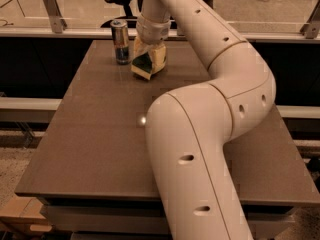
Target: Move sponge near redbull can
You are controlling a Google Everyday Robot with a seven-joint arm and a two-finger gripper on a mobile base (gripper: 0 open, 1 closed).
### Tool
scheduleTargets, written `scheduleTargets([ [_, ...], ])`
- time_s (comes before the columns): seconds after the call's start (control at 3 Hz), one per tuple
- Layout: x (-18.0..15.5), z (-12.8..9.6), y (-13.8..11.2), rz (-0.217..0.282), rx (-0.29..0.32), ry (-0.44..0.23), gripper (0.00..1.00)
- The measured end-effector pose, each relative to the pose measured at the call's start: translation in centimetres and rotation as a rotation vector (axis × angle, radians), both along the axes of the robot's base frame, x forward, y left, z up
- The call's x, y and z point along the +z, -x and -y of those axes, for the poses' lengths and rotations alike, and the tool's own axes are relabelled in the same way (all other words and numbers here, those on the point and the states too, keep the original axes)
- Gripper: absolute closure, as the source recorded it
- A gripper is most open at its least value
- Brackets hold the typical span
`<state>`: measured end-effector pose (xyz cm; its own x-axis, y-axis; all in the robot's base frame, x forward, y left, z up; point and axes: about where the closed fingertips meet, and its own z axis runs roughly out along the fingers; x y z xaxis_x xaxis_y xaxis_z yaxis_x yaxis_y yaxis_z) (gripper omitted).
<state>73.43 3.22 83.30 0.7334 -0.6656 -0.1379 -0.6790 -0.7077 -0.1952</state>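
The redbull can (120, 41), slim, silver and blue, stands upright near the far left part of the brown table (100, 134). The sponge (146, 63), dark green on top with pale yellow foam, sits tilted just right of the can, its lower corner at or near the tabletop. My gripper (149, 51) comes down on it from above, with its pale fingers (159, 54) closed around the sponge. A small gap separates the sponge from the can.
My large white arm (210, 134) crosses the right and middle of the table from the foreground. A railing and glass barrier (75, 31) run behind the table's far edge. A cardboard box (15, 216) sits on the floor at lower left.
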Motion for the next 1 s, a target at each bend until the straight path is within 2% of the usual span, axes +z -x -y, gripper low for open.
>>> scheduleTargets([
  [0.33, -0.2, -0.6, -0.9, 0.029, -0.006, -0.017, 0.83],
  [1.0, -0.7, -1.5, -2.1, 0.062, -0.013, -0.04, 0.36],
])
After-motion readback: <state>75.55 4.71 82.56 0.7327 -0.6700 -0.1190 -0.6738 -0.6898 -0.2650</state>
